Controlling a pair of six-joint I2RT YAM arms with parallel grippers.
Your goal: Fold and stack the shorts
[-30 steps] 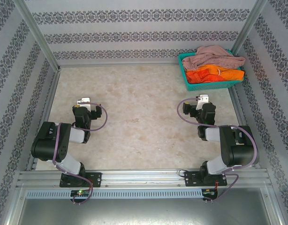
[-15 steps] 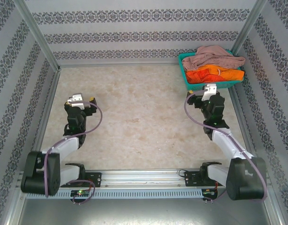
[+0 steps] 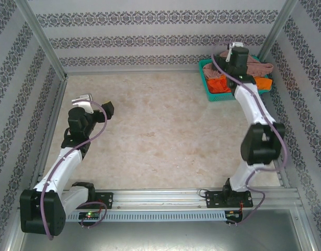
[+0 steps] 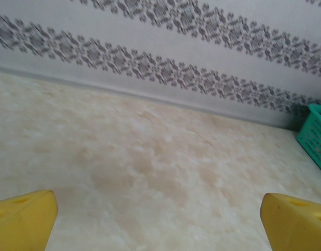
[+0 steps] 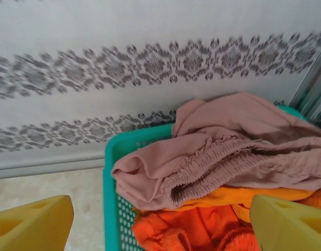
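The beige marbled bench [image 3: 160,133] is being enclosed on three sides by pale walls [image 3: 150,31] banded with grey floral patterns, and is being framed by metal posts [image 3: 41,41] under even light.

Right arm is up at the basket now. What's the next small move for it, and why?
Probably lower the right hand onto the pink shorts and close on them. The hand hangs open above the basket with nothing held, and the pink shorts lie on top of the orange shorts, so they likely have to come out first.
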